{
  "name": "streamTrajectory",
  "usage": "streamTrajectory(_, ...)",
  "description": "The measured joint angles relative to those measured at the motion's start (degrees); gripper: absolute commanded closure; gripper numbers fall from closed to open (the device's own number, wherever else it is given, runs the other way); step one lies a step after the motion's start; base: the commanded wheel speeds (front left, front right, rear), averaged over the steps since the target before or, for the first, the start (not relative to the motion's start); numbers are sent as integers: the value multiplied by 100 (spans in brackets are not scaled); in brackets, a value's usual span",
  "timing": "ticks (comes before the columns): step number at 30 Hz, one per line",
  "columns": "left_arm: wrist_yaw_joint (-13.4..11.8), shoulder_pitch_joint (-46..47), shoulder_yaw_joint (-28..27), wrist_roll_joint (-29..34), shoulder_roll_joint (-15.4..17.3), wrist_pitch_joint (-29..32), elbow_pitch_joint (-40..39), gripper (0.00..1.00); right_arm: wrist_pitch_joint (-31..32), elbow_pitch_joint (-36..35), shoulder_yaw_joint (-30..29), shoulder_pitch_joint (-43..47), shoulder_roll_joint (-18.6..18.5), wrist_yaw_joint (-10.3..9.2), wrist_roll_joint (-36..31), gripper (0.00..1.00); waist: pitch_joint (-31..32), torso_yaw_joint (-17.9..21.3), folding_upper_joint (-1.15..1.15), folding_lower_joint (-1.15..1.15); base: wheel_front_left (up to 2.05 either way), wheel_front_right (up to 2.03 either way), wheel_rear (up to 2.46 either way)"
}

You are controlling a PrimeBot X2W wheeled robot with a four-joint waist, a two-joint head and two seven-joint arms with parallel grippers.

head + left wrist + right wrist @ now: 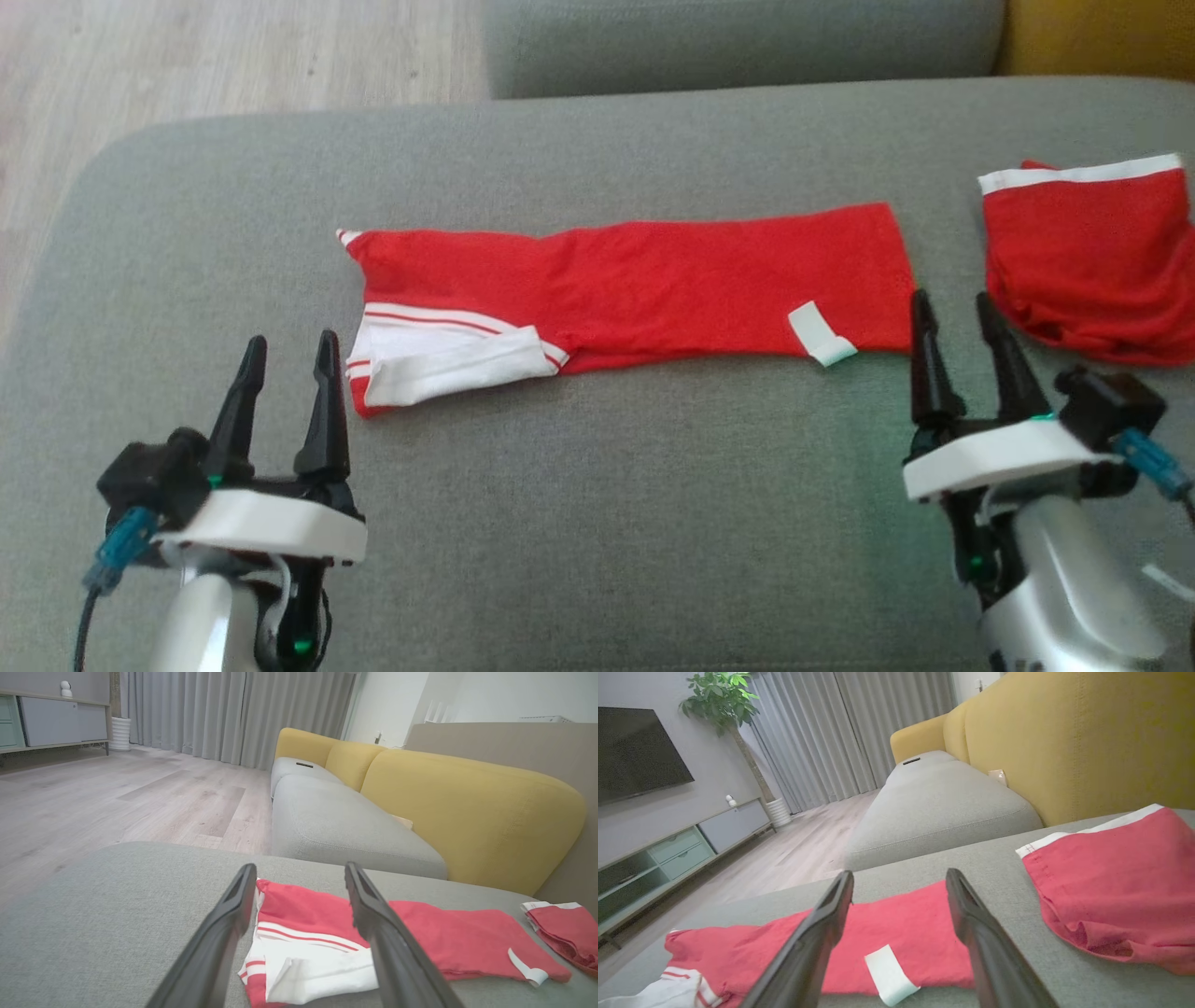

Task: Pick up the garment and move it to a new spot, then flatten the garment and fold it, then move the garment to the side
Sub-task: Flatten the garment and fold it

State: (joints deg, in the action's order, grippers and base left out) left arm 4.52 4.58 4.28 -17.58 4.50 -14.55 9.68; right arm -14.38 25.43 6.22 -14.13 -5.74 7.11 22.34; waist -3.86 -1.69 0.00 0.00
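Jaws on both arms are standing wide open, holding nothing. In the head view, the left gripper (290, 338) is hovering just near the white-striped left end of the long red knit garment (653, 280). It is lying as a folded strip across the middle of the grey fabric sofa cushion (560, 485). The right gripper (951, 297) is sitting at its right edge, with a second crumpled red garment (1092, 252) farther right.

In the left wrist view, the fingers are framing the white trim.

In the right wrist view, they are framing a small white sewn label (889, 975) showing no readable writing.

For a clean fold, I'd judge each gripper should be pinching all layers at a near corner and carrying one end over evenly.
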Motion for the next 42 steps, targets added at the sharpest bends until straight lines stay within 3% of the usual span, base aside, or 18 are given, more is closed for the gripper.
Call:
streamTrajectory(5, 162, 163, -116, 143, -99, 0, 94, 0, 235, 245, -499, -315, 55, 0, -307, 0, -278, -109, 0, 1, 0, 0, 0)
streamTrajectory(12, 255, 440, -112, 201, -153, 0, 168, 0, 667, 1258, -1449, -1071, 178, 0, -619, 0, -728, -309, 0, 1, 0, 0, 0)
streamTrajectory(21, 261, 756, -53, 212, -174, 0, 264, 0, 731, 2721, -1939, -1846, 198, 0, -1047, 0, -1130, -568, 0, 1, 0, 0, 0)
streamTrajectory(27, 261, 864, -45, 178, -152, 0, 263, 0, 728, 3368, -1775, -2398, 144, 0, -782, 0, -1198, -625, 0, 0, 0, 0, 0)
streamTrajectory(28, 263, 864, -47, 178, -149, 0, 263, 0, 730, 3438, -1697, -2437, 125, 0, -688, 100, -1196, -622, 0, 0, 0, 0, 0)
streamTrajectory(37, 263, 842, -120, 179, -151, 0, 275, 0, 404, 3846, -1722, -2499, 40, 1, -703, 100, -1033, -478, 0, 1, 0, 0, 0)
streamTrajectory(42, 263, 833, -124, 179, -153, 0, 275, 0, 218, 3934, -2263, -2493, -531, 1, -1009, 100, -883, -399, 0, 1, 0, 0, 0)
